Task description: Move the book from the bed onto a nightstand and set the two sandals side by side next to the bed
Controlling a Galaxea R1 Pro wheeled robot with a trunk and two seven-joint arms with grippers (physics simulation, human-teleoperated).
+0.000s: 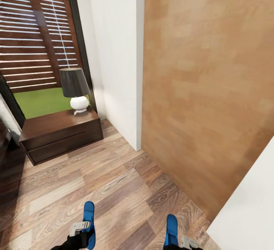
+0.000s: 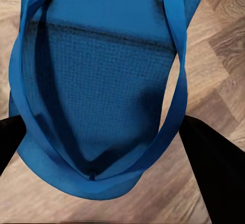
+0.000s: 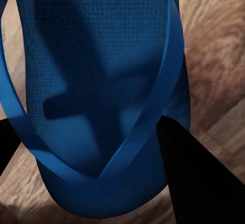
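Blue sandal (image 2: 97, 86) in left gripper (image 1: 81, 230), head cam adds nightstand (image 1: 61, 134) — lamp (image 1: 75, 88)

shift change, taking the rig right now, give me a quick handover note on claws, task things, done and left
Left claw: shut on the left sandal, held above the wood floor.
Right claw: shut on the right sandal, also off the floor.
Nightstand ahead to the left, with a lamp on top and no book on it.
Done: both sandals picked up.
Left: set the sandals side by side next to the bed, then move the book onto a nightstand.
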